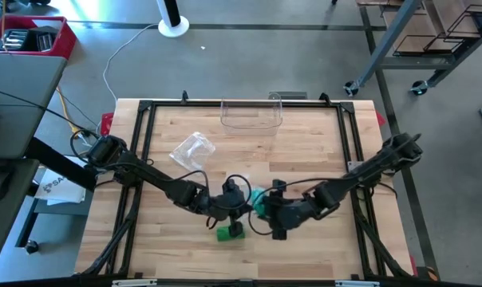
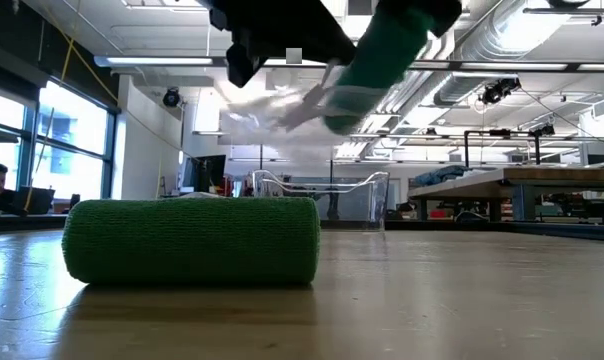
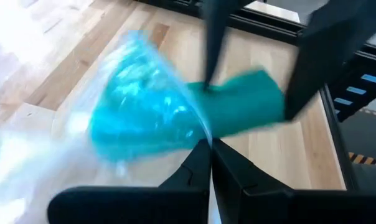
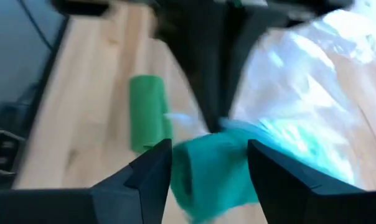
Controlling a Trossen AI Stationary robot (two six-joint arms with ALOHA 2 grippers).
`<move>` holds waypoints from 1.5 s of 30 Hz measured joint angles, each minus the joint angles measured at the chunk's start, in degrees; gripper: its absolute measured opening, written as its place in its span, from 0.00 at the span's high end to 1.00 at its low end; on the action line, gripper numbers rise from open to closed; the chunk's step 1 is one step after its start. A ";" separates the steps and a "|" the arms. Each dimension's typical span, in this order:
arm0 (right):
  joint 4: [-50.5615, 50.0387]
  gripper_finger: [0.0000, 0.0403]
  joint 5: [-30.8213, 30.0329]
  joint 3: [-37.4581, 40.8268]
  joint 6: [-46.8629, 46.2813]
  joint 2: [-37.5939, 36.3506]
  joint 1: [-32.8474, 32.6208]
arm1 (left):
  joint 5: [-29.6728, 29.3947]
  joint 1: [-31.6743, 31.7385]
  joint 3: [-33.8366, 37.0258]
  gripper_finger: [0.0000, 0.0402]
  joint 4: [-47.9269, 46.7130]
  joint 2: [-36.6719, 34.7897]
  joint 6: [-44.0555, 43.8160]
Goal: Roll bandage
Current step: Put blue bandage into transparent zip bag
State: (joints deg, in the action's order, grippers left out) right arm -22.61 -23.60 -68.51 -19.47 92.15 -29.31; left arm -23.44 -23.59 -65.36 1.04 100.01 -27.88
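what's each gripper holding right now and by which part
The left gripper is shut on the clear wrapper of the teal bandage roll, pinching its film edge. The right gripper stands open around the roll's bare end, not gripping it.

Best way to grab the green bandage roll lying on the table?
Grip the green bandage roll across its middle, coming from straight above with jaws spanning its round sides. It lies flat on the wooden table, a cylinder on its side, beneath the left gripper, which blocks a top approach until it moves.

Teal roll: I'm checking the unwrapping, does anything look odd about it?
No. The teal roll hangs above the table, half out of its clear wrapper, which the shut left gripper pinches. The right gripper straddles it. A green roll lies below.
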 joint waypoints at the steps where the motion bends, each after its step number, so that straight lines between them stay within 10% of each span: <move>1: 0.15 0.51 -0.15 -0.02 -0.05 -0.52 -0.57 | 0.00 0.04 0.00 1.00 0.07 0.00 0.00; 13: 1.35 0.54 2.69 -0.09 8.18 -3.95 -7.99 | 2.29 0.72 0.00 1.00 1.96 0.00 -1.49; 29: 0.91 0.91 -4.82 -0.10 5.18 4.30 2.45 | 12.86 -0.01 0.02 1.00 6.84 -0.02 3.63; 38: 4.79 0.93 4.12 -0.09 8.99 3.77 -1.12 | 9.33 -0.20 0.02 1.00 6.77 -0.02 3.08; 45: 7.51 0.93 -0.44 -0.09 9.50 4.49 -2.37 | 9.92 0.05 0.09 1.00 11.89 -0.02 6.58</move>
State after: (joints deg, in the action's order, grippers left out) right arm -15.10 -24.04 -68.60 -9.98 96.64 -31.68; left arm -13.52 -23.55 -65.28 12.92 99.98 -21.30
